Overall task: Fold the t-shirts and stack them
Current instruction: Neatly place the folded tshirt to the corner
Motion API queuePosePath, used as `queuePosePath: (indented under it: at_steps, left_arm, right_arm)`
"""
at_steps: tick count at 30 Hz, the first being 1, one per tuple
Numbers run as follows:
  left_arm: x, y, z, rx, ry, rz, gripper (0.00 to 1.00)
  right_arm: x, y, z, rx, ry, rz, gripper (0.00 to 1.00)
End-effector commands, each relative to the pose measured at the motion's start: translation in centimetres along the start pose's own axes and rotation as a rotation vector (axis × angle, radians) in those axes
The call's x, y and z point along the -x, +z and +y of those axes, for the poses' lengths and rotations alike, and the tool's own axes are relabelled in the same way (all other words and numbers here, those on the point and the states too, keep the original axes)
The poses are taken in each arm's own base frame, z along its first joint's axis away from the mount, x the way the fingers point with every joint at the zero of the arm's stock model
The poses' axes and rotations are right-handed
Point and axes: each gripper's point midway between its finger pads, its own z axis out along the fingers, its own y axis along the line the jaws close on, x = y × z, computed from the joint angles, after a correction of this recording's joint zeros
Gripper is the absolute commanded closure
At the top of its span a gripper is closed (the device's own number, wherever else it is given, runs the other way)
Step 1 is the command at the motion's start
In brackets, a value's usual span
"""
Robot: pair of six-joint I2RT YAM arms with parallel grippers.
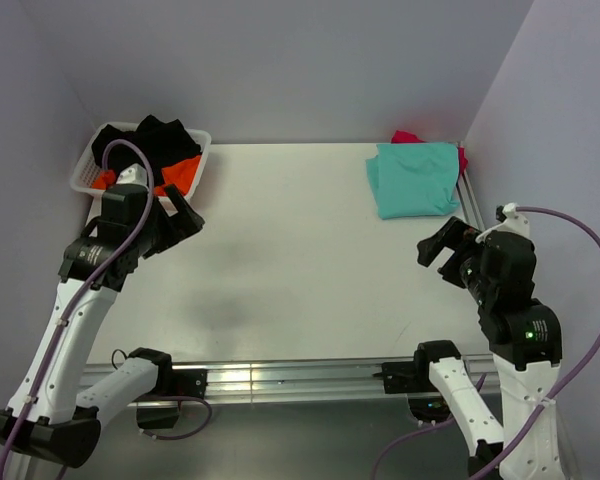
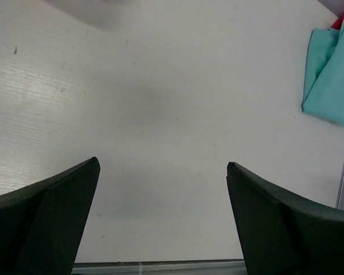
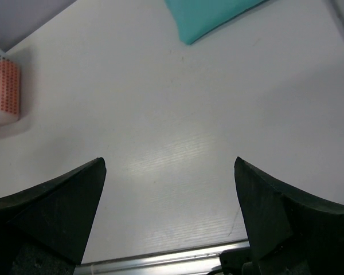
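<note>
A folded teal-green t-shirt [image 1: 415, 178] lies at the table's far right corner on top of a crimson-red t-shirt [image 1: 408, 137], of which only edges show. The teal shirt also shows in the left wrist view [image 2: 331, 77] and the right wrist view [image 3: 209, 15]. My left gripper [image 1: 183, 215] is open and empty, above the table beside the basket. My right gripper [image 1: 442, 250] is open and empty, above the table in front of the folded stack. Both wrist views show wide-apart fingers over bare table.
A white perforated basket [image 1: 85, 172] at the far left corner holds black [image 1: 150, 140] and orange [image 1: 180, 172] garments; its wall shows in the right wrist view [image 3: 3, 86]. A metal rail [image 1: 280, 375] runs along the near table edge. Purple walls enclose the table.
</note>
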Motion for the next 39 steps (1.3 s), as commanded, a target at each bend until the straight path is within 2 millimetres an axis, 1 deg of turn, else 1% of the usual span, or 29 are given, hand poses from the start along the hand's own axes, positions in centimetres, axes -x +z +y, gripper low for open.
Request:
queuePosePath:
  at_steps: [1,2,3,7,10,21,31,39]
  left_arm:
    - [1.9,-1.4,0.5,0.026,-0.002,-0.112,0.01]
    - [2.1,-1.5,0.8,0.042,-0.004,-0.121,0.00]
    - [2.2,-1.7,1.1,0.055,-0.005,-0.125,0.00]
    - [2.6,-2.3,1.6,0.076,-0.006,-0.155,0.01]
    - [2.8,-2.5,1.5,0.069,-0.007,-0.167,0.00]
    - [3.0,-2.4,2.1,0.095,-0.002,-0.189,0.00]
    - [3.5,-2.6,2.6,0.124,0.007,-0.209,0.00]
    - [3.7,-2.8,2.6,0.133,0.006,-0.216,0.00]
  right_arm:
    - [2.5,-1.1,-2.6,-0.170,-0.029,-0.091,0.00]
    - [3.0,-1.3,-2.9,-0.193,-0.034,-0.109,0.00]
    - [3.4,-1.5,-3.8,-0.243,-0.039,-0.125,0.00]
    - [4.4,-1.5,-4.7,-0.311,-0.053,-0.154,0.00]
    - [4.6,-1.3,-4.4,-0.305,-0.065,-0.155,0.00]
    - [4.5,-0.7,-4.0,-0.291,-0.083,-0.142,0.00]
    - [3.8,0.3,-3.7,-0.270,-0.102,-0.109,0.00]
    - [3.7,0.4,-3.6,-0.270,-0.114,-0.106,0.01]
